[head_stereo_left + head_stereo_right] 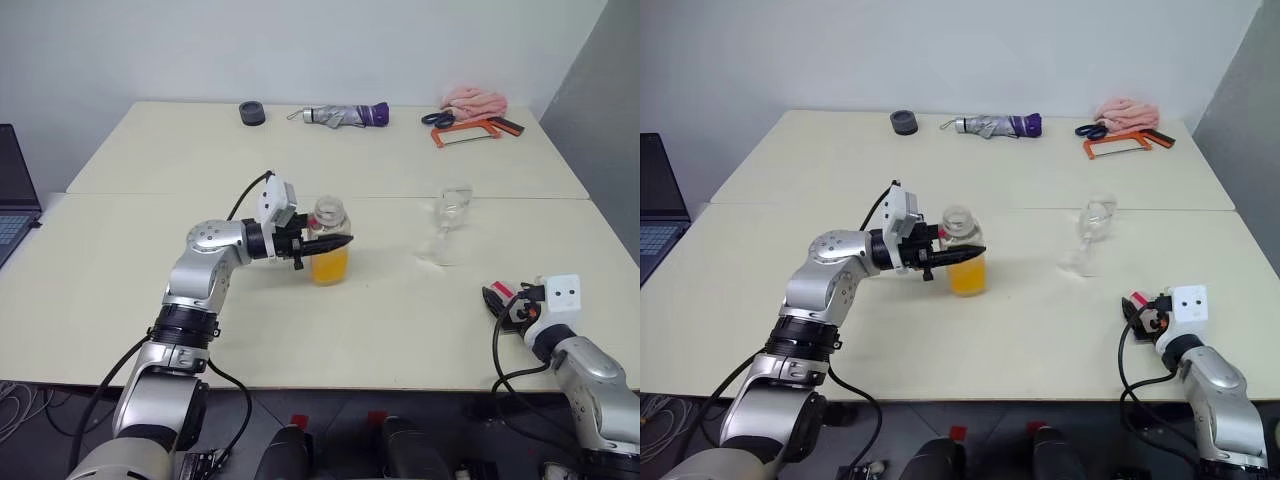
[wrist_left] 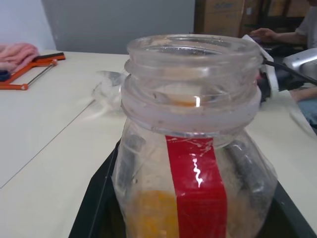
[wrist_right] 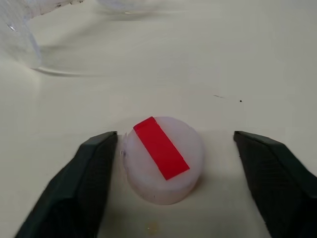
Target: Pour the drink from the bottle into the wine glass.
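While left tool [image 1: 335, 243] grips bottle [image 1: 328, 250] over cream table [image 1: 150, 290], right tool [image 3: 173, 168] wide.

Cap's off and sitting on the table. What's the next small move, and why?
Probably set the bottle down upright on the table and let go of it. The left tool is shut on the bottle, its mouth is open, and the drink fills only the lower part. The right tool stands open around the cap on the table, so uncapping looks done.
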